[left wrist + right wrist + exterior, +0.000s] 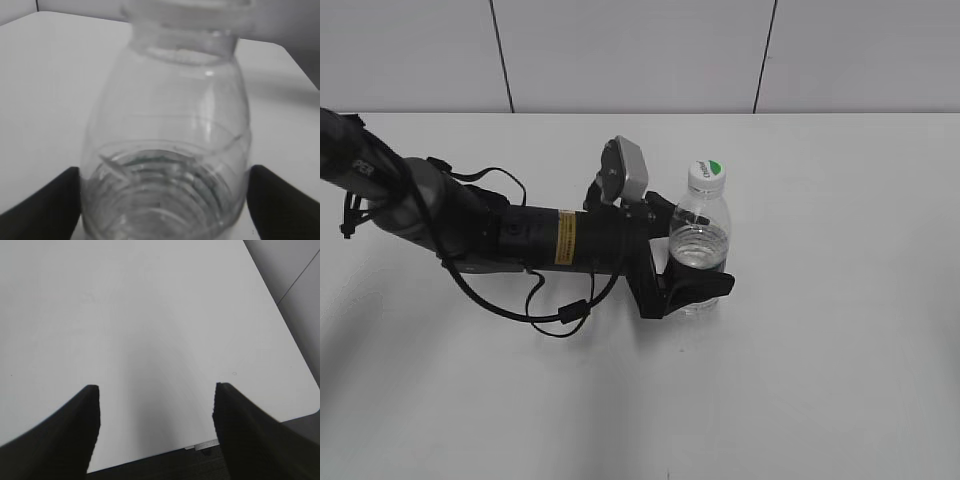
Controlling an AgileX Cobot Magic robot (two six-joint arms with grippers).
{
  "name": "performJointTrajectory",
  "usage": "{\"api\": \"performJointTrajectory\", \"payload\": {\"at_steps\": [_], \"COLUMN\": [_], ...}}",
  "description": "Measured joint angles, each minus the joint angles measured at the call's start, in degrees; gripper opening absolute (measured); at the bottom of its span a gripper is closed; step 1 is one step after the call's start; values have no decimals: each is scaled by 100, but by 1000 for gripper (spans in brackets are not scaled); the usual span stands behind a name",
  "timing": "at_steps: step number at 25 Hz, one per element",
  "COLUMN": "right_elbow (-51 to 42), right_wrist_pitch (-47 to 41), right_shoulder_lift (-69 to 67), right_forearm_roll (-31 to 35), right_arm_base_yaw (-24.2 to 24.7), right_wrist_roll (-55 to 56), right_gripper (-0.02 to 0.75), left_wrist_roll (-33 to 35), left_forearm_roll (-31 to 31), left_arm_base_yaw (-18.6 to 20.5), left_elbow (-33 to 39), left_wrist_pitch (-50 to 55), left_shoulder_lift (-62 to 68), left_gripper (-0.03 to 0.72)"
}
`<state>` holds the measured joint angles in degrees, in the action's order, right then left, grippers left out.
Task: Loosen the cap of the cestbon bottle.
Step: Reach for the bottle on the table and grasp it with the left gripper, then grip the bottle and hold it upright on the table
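The clear cestbon bottle stands upright on the white table, with water in its lower part. Its white cap with a green mark is on top. My left gripper reaches in from the left, and its black fingers are starting to close round the bottle's lower body. I see no green label; the fingers cover that part. In the left wrist view the bottle fills the frame between the two finger tips, and the cap is blurred at the top edge. My right gripper is open and empty over bare table, outside the exterior view.
The white table extends all round the bottle. My left arm and its cables lie across the left half. The right wrist view shows the table's edge just below the right fingers.
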<state>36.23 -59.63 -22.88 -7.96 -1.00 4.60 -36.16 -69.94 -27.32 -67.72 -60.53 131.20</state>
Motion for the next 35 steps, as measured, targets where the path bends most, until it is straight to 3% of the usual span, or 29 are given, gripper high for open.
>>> {"api": "performJointTrajectory", "payload": {"at_steps": [13,22,27,35], "right_elbow": [0,0,0,0], "right_wrist_pitch": [73,78,73,73], "right_shoulder_lift": [0,0,0,0], "right_forearm_roll": [0,0,5,10], "right_arm_base_yaw": [0,0,0,0], "right_wrist_roll": [24,28,28,28], "right_gripper": [545,545,545,545], "left_wrist_roll": [-6,-6,-6,-62], "left_forearm_roll": [49,148,148,-356], "left_arm_base_yaw": [-64,-64,-64,410], "left_elbow": [-104,-104,-104,-104], "left_wrist_pitch": [-265,-275,-275,-369], "left_shoulder_lift": [123,123,123,-58], "left_gripper": [586,431,410,407]}}
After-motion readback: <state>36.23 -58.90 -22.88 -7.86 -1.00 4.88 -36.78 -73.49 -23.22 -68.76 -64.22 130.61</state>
